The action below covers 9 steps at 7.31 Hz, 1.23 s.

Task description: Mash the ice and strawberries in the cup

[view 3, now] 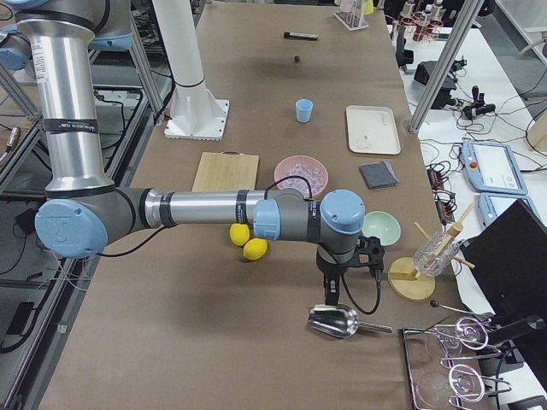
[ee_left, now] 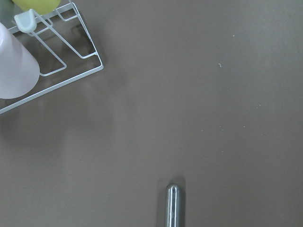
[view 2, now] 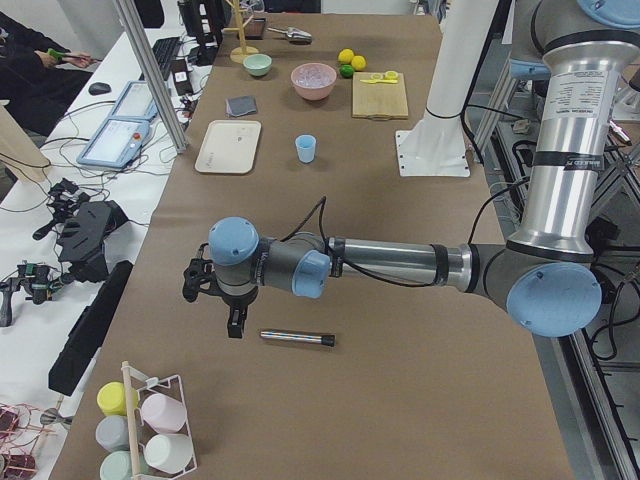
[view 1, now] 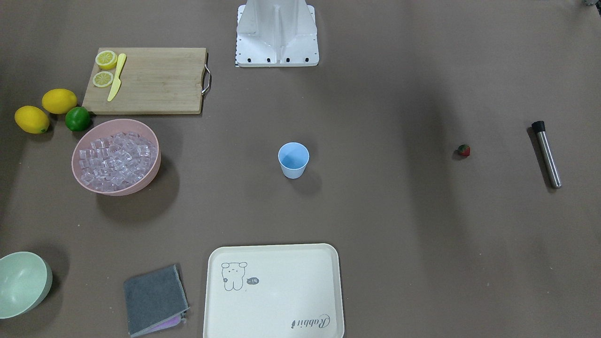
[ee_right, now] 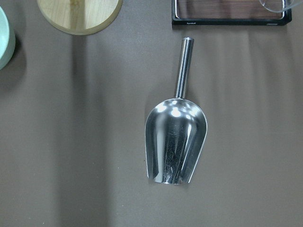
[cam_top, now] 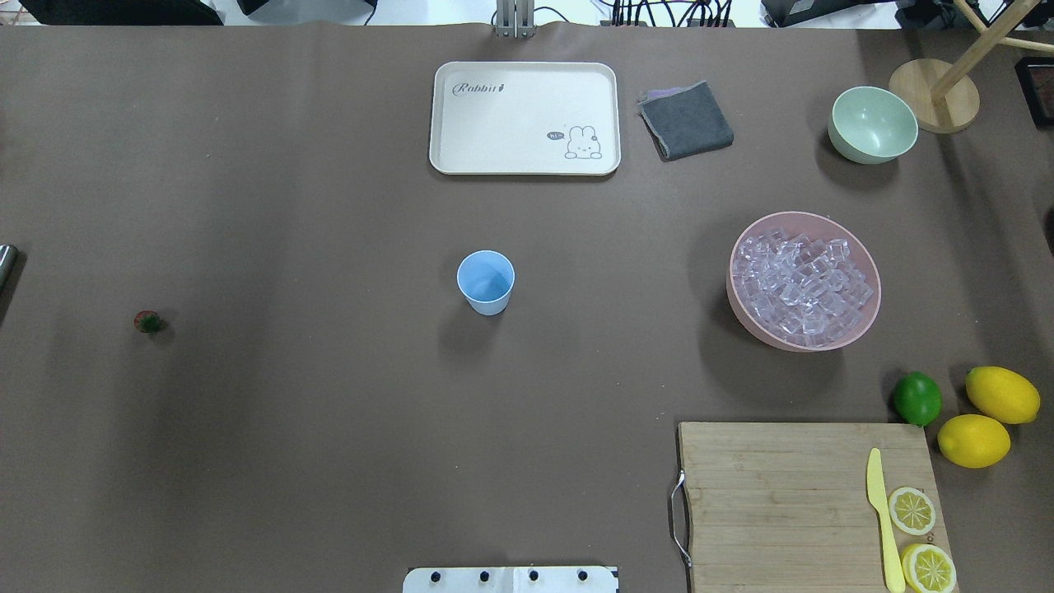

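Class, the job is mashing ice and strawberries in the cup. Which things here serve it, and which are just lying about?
Needed: cup, ice, pink bowl, strawberry, muddler, scoop.
Lying about: cutting board, lemons, lime, tray, cloth, green bowl.

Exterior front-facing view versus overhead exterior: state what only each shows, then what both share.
Only the front-facing view shows the whole steel muddler; overhead catches just its tip. Only the overhead view shows the round wooden stand. Both show the empty cup, the strawberry, the ice in the pink bowl, and the tray.
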Available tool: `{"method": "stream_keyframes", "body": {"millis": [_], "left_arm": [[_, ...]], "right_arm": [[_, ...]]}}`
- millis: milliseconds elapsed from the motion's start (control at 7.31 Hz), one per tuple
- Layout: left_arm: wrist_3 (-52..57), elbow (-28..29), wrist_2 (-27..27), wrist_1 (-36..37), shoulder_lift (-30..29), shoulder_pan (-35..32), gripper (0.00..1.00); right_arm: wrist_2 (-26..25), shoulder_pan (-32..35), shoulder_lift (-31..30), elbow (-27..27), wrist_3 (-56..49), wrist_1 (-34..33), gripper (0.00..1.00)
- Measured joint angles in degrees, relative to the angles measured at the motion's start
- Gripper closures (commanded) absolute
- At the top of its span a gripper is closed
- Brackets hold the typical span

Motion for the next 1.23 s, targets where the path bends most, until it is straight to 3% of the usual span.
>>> {"method": "stream_keyframes", "body": {"millis": [1232], "left_arm": [[-0.46, 0.06, -0.46, -1.93, 0.3, 0.53, 0.02]], "right_arm": [[-0.19, -2.71, 0.26, 2.67, -0.1, -0.01, 0.0]]}}
